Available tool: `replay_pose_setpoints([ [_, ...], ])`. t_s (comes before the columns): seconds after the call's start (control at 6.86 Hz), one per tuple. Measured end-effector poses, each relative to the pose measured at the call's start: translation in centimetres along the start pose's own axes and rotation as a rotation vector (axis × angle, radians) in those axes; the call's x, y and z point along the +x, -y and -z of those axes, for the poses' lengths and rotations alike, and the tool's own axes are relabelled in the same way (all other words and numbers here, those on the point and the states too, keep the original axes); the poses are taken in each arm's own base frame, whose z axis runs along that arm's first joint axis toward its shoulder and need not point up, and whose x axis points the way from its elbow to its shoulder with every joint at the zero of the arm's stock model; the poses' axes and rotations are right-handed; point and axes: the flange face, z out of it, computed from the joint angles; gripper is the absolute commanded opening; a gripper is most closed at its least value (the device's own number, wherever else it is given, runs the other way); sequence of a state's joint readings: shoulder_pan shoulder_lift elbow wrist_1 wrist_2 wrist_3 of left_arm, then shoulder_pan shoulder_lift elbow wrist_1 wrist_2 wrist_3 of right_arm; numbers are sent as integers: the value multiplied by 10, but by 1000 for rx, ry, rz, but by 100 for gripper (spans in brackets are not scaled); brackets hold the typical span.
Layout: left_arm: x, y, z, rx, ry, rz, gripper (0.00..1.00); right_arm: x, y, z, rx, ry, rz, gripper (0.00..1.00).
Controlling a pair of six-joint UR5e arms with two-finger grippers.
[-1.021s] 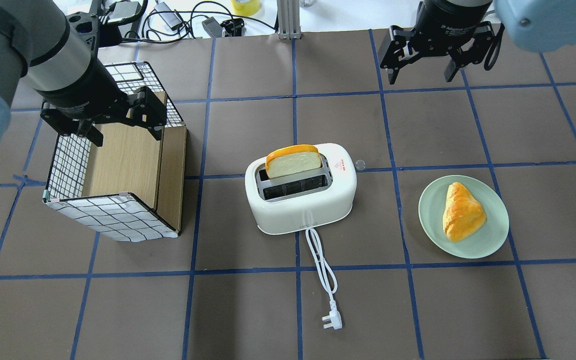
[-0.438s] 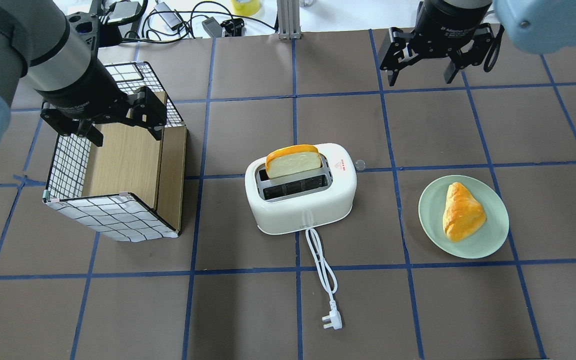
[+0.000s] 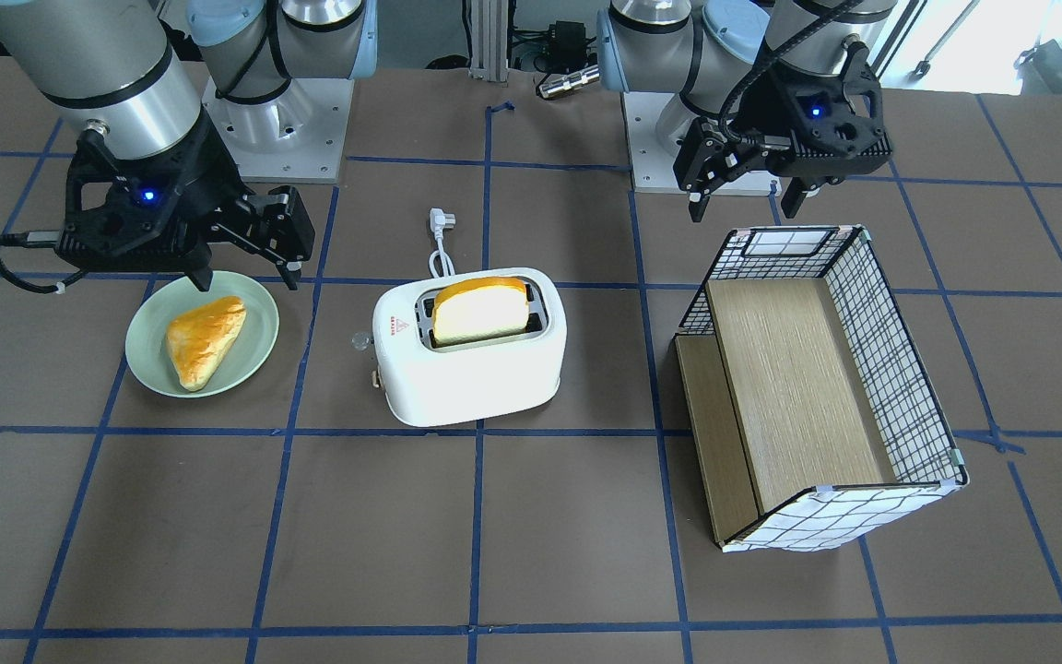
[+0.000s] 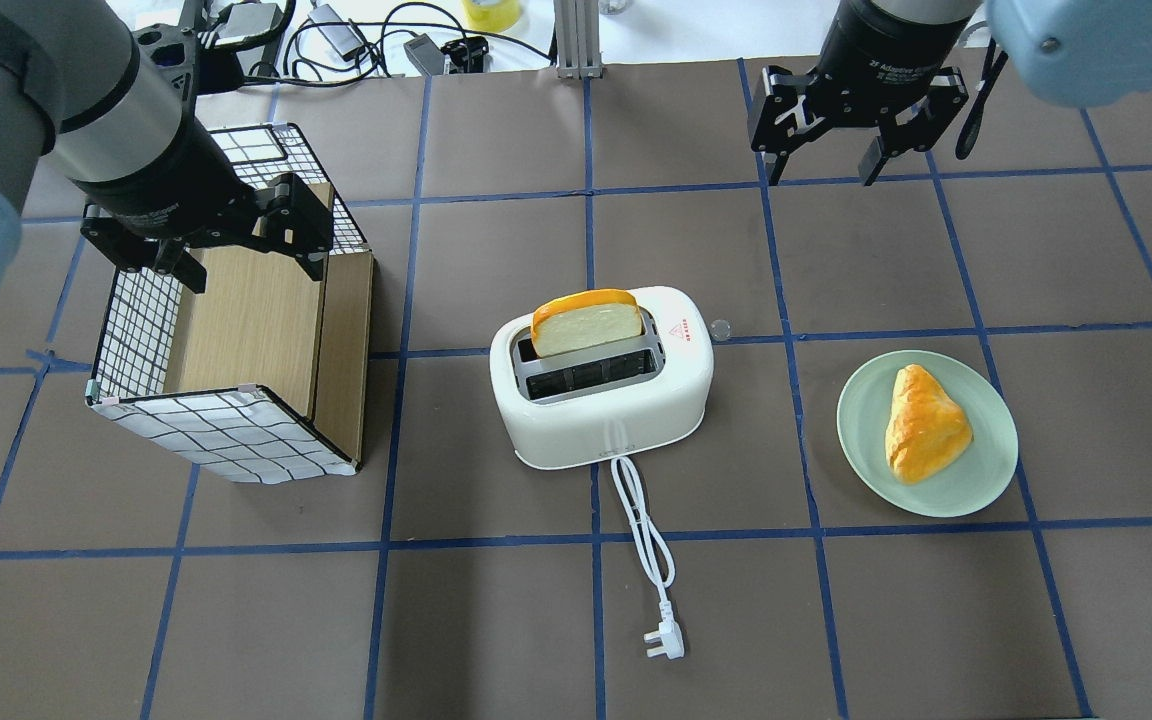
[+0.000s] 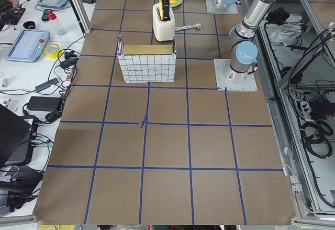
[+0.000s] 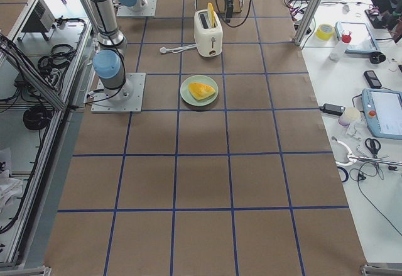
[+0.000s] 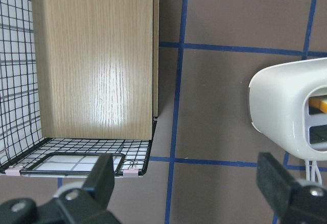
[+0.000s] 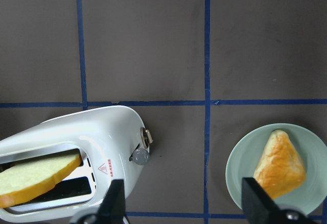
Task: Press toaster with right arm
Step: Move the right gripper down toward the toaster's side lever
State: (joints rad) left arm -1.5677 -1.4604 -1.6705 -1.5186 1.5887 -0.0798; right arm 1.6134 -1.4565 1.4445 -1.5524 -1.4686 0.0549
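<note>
The white toaster [image 4: 601, 400] stands mid-table with a bread slice [image 4: 586, 320] upright in its far slot. Its clear lever knob [image 4: 719, 327] sticks out of the end that faces the plate; it also shows in the right wrist view [image 8: 140, 156]. The cord and plug [image 4: 664, 640] trail toward the robot. My right gripper [image 4: 823, 172] is open and empty, high above the table beyond the toaster and the plate, apart from the knob. In the front view this gripper [image 3: 243, 275] hangs over the plate's far rim. My left gripper [image 4: 256, 272] is open and empty over the basket.
A pale green plate [image 4: 976, 480] with a golden pastry [image 4: 924, 422] sits right of the toaster. A wire basket with a wooden insert [image 4: 236, 420] lies on its side at the left. Cables and devices lie beyond the table's far edge.
My right gripper has shifted slightly left and a little nearer the toaster. The left arm, toaster, plate and basket have not moved.
</note>
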Motion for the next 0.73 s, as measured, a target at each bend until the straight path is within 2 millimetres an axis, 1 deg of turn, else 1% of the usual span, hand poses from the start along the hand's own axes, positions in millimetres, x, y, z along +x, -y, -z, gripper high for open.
replay_pose_setpoints([
  [0.15,0,0,0,0,0,0,100,-3,-6,-7,-74,67,-17,0],
  [0.29,0,0,0,0,0,0,100,0,-9,-13,-135,132,-42,0],
  [0.44,0,0,0,0,0,0,100,11,-8,-21,-168,188,-71,0],
  [0.58,0,0,0,0,-1,0,100,26,-5,-32,-186,264,-82,0],
  [0.73,0,0,0,0,-1,0,100,40,-3,-51,-186,354,-62,0],
])
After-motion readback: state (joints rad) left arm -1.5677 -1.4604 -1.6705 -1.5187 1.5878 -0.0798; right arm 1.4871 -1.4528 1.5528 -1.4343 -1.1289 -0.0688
